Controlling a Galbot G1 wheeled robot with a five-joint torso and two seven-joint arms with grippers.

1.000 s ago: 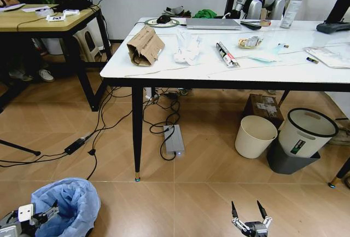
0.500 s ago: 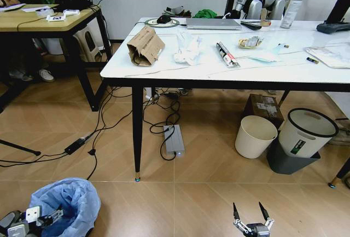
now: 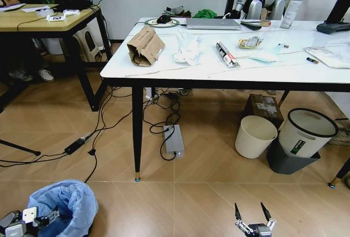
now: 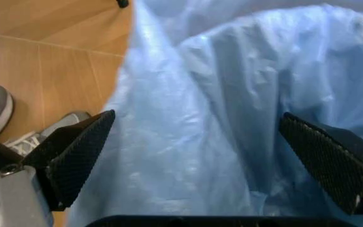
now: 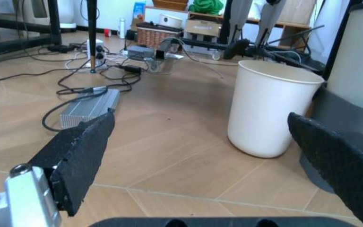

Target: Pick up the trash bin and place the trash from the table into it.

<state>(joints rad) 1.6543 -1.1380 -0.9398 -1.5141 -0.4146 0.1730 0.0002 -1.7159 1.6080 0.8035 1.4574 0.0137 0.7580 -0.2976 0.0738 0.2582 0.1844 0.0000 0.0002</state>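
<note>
The trash bin (image 3: 61,207) sits on the floor at my left, not yet lifted. My left end effector (image 3: 39,219) is down at its blue liner, fingers (image 4: 74,153) spread wide with the crinkled bag between them, gripping nothing. My right end effector (image 3: 255,219) hangs low with fingers apart, empty. On the counter (image 3: 273,71) all the trash waits: brown paper bag (image 3: 144,45), tissues (image 3: 186,47), wrappers (image 3: 226,53). I judge the task barely begun
</note>
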